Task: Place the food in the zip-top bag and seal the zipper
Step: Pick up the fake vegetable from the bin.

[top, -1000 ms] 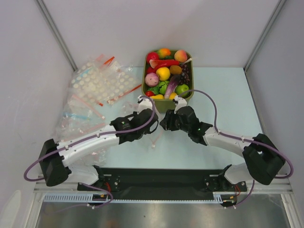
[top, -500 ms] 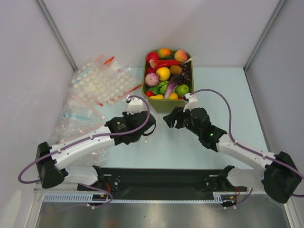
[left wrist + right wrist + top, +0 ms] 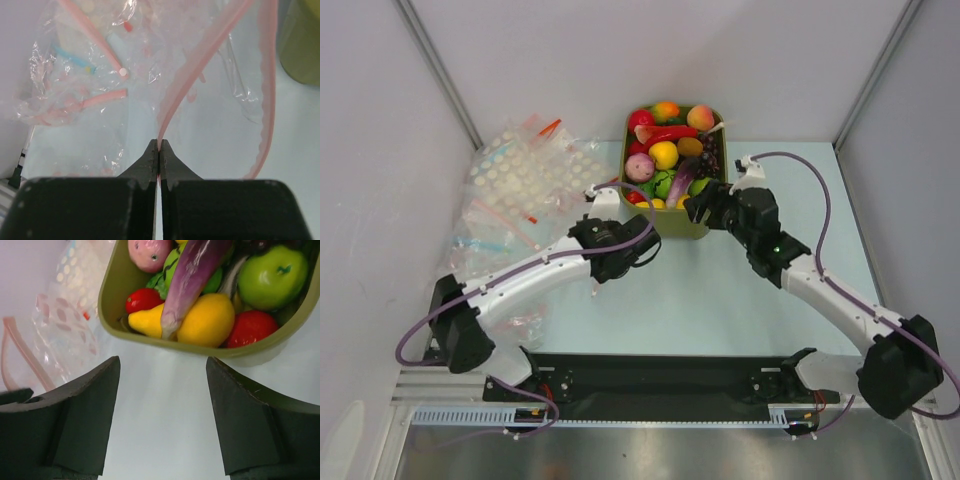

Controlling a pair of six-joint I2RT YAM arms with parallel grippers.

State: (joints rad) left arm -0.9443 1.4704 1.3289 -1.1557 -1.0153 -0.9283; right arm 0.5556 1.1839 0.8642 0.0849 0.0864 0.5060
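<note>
Pale-green table [image 3: 720,310], white walls: left gripper [image 3: 158,146] is pinched tight on the zipper [image 3: 172,100], holding the bag [image 3: 220,125] w/ its mouth gaping just left of the tub [image 3: 250,351]. Right gripper [image 3: 161,365] hovers at the tub's near rim, jaws spread wide, nothing in them. Food [image 3: 207,320] all sits in the tub, none bagged yet. Next pick prob. wants a top piece w/ free sides, jaws straddling it, clear of the rim. Bag: thin, clear, crinkled; pink strip loops open, one lip wavy.
</note>
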